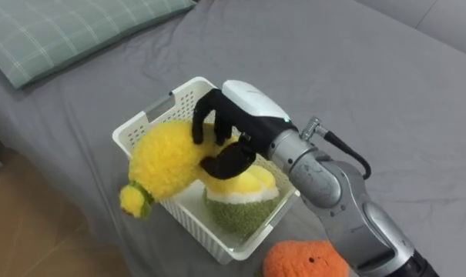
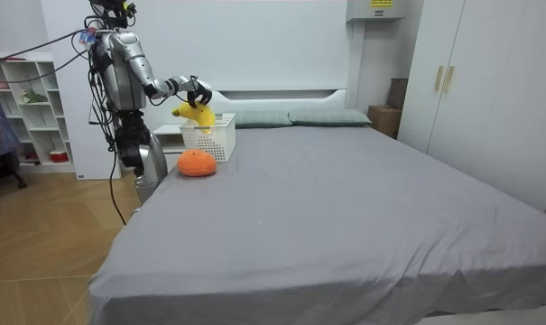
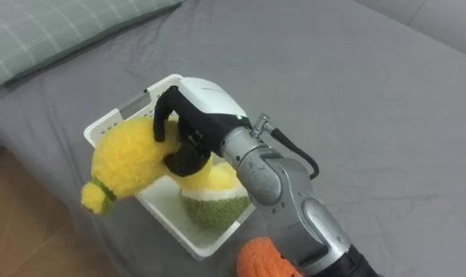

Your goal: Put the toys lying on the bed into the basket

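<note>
A white slatted basket [image 1: 151, 120] stands on the grey bed near its edge. My right hand [image 1: 234, 115] hangs over it, fingers and thumb curled round a fluffy yellow plush toy [image 1: 165, 161]. The toy's small end droops over the basket's left rim. Inside the basket lies a green and yellow plush [image 1: 243, 206]. An orange plush toy [image 1: 306, 261] rests on the sheet just beside the basket's near corner, under my forearm. In the room view I stand at the bedside by the basket [image 2: 209, 137], arm stretched out over it.
A pale green checked pillow [image 1: 63, 31] lies at the head of the bed, upper left. Wooden floor [image 1: 25, 223] shows past the bed's edge on the left. Grey sheet [image 1: 356, 69] stretches wide to the right.
</note>
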{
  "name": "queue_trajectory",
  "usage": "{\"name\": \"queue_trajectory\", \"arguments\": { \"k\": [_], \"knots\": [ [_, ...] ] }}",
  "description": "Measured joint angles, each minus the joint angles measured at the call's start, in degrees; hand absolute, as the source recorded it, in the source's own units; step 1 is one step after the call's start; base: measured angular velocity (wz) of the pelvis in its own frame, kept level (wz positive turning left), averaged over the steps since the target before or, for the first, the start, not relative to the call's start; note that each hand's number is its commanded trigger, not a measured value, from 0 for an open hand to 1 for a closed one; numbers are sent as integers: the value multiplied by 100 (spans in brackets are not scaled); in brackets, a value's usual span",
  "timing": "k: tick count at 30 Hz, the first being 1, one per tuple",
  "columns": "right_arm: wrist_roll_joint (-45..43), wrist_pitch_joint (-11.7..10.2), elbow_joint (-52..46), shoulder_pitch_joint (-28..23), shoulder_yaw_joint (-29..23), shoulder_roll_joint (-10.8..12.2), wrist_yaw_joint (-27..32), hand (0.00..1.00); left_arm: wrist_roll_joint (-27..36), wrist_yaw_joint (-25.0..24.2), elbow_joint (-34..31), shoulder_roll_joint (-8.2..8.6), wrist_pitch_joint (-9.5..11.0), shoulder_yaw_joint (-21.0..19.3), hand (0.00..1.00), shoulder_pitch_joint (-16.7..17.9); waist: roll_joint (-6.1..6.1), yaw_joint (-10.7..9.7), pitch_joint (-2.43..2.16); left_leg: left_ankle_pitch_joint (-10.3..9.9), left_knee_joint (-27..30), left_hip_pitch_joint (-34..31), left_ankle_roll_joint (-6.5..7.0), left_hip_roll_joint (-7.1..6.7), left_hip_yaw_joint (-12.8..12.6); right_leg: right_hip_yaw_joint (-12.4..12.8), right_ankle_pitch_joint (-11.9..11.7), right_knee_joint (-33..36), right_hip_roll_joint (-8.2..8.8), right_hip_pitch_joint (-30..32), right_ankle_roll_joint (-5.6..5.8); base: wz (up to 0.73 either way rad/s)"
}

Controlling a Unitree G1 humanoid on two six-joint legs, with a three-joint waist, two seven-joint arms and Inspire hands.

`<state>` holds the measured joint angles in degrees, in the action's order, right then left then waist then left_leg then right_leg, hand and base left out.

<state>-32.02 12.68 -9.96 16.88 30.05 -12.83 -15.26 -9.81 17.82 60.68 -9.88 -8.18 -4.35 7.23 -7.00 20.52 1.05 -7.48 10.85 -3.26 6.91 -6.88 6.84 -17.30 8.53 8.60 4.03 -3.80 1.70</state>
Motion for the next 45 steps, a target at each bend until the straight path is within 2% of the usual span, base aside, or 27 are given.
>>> {"name": "queue_trajectory", "arguments": {
  "k": [8,12,14,22,25,27,32,39,42,45],
  "knots": [
    [-2,-16,-1,0,-204,13,0,0,-2,-11,3,46,1,1,0,3,102,-30,68,0,-10,-11,0,0,-3,0,-1,-3,1,16,1,0],
    [5,-18,-1,0,-242,10,3,0,-21,-10,-1,45,1,2,0,3,98,-50,57,2,-14,-24,0,4,-26,4,-1,-2,2,54,1,-2],
    [5,-28,-1,0,-243,10,13,0,-120,-6,-4,44,7,2,0,1,80,-87,35,2,-15,-24,1,5,-32,4,-1,-3,2,57,1,0],
    [220,-148,-1,-1,-299,-36,23,0,-118,16,-3,25,40,0,0,-17,83,-194,21,3,-6,42,2,6,-36,21,-1,-7,3,-20,1,0],
    [266,-235,-1,-3,-437,-33,26,0,-117,48,-8,23,88,-6,0,-1,68,-235,-4,4,-2,53,0,6,-35,24,-1,-4,2,-33,1,0],
    [266,-259,-1,-4,-501,-34,89,0,-109,76,-10,22,99,-33,0,52,43,-284,-46,4,-3,60,0,8,-46,37,-1,-3,2,-39,1,0],
    [437,-281,-1,-57,-811,-60,433,0,-104,76,-110,26,104,-212,0,110,43,-363,-52,3,-18,187,1,14,-76,115,-1,-2,-3,-146,2,-2],
    [705,-321,-50,-599,-1444,-64,634,0,-92,78,-239,55,118,-394,0,287,70,-562,-61,-6,-38,285,9,15,-133,159,-5,7,6,-230,9,-4],
    [798,-334,-50,-1032,-1838,-59,928,0,-93,78,-240,136,123,-516,0,450,184,-742,-67,-10,-34,295,22,15,-195,252,-12,10,12,-225,22,-10],
    [798,-337,-50,-1153,-2101,-60,1099,0,-95,80,-239,179,133,-751,0,505,226,-885,-51,-13,-50,280,22,24,-236,316,-12,15,8,-180,23,-11]
  ]
}}
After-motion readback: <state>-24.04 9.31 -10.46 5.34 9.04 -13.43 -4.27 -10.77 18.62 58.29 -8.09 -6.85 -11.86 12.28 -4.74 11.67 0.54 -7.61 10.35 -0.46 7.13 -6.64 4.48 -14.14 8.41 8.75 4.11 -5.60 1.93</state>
